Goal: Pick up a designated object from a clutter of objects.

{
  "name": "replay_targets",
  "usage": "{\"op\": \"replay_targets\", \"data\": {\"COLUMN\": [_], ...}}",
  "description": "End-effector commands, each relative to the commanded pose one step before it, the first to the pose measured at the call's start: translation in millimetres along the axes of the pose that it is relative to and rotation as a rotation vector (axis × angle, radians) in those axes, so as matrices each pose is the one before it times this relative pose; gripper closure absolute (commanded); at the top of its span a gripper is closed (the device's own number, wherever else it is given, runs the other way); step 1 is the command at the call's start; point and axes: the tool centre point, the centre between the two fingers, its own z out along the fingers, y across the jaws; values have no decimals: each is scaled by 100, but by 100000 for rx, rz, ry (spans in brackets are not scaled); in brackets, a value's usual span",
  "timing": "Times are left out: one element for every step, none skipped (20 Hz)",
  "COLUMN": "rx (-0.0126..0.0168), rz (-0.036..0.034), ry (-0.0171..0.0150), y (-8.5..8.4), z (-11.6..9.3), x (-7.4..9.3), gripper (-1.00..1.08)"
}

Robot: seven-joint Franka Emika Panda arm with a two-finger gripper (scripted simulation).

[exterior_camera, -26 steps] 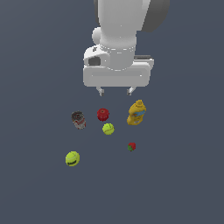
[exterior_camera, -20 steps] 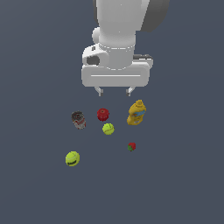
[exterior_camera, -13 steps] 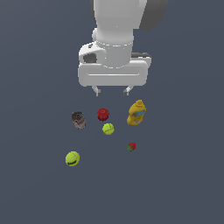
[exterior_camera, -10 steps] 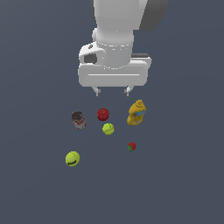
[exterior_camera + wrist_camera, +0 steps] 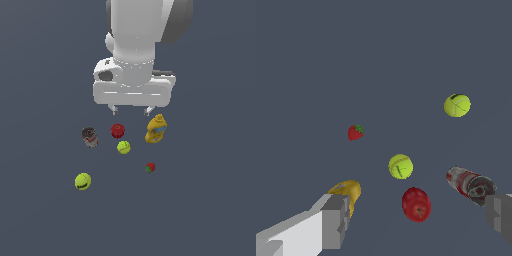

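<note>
The tiny red strawberry [image 5: 150,167] with a green top lies on the dark floor, apart from the rest; it also shows in the wrist view [image 5: 355,132]. My gripper [image 5: 131,110] hangs open and empty well above the clutter, its fingertips [image 5: 336,220] spread wide. Below it lie a red round object [image 5: 117,131], a yellow bottle [image 5: 156,129], a dark can [image 5: 90,136] and two yellow-green balls [image 5: 123,147] [image 5: 83,181]. In the wrist view the red round object [image 5: 416,204], near ball [image 5: 400,166], can [image 5: 471,184], bottle [image 5: 347,191] and far ball [image 5: 457,105] all show.
The floor [image 5: 210,200] is a flat dark grey surface with no visible edges or walls. The white arm [image 5: 142,45] rises above the gripper and hides the ground behind it.
The arm has come down a little. The objects have not moved and the gripper stays open.
</note>
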Motion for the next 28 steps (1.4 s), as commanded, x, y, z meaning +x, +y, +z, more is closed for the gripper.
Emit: {"op": "replay_targets", "data": {"rx": [426, 187, 191, 193, 194, 192, 182, 170, 157, 145, 133, 121, 109, 97, 85, 73, 62, 50, 39, 29, 18, 8, -2, -12, -21, -30, -39, -47], "rz": [4087, 1913, 2036, 2163, 2288, 2403, 2435, 2436, 2439, 2442, 2444, 2447, 2448, 2451, 2452, 2454, 2456, 2457, 2459, 2460, 2462, 2462, 2463, 2464, 2466, 2466, 2467, 2467], "ry": [-247, -107, -117, -128, -139, -150, -155, -158, -160, -161, -162, -163, -162, -162, -160, -159, -156, -153, -150, -146, -141, -136, -131, -125, -118, -111, -104, -96], "y": [-362, -170, -184, -196, -210, -222, -226, -228, -229, -230, -230, -230, -230, -229, -228, -227, -225, -224, -221, -219, -216, -213, -210, -206, -202, -197, -193, -188], "z": [741, 341, 365, 389, 413, 436, 444, 447, 449, 452, 454, 457, 459, 461, 463, 466, 468, 470, 472, 474, 476, 478, 479, 481, 483, 484, 486, 487], "x": [316, 139, 142, 144, 144, 142, 135, 125, 116, 107, 98, 89, 79, 70, 61, 52, 44, 35, 26, 18, 9, 1, -7, -15, -22, -30, -37, -44], "gripper": [-92, -92, -92, -92, -92, -92, -92, -92, -92, -92, -92, -92, -92, -92, -92, -92, -92, -92, -92, -92, -92, -92, -92, -92, -92, -92, -92, -92]}}
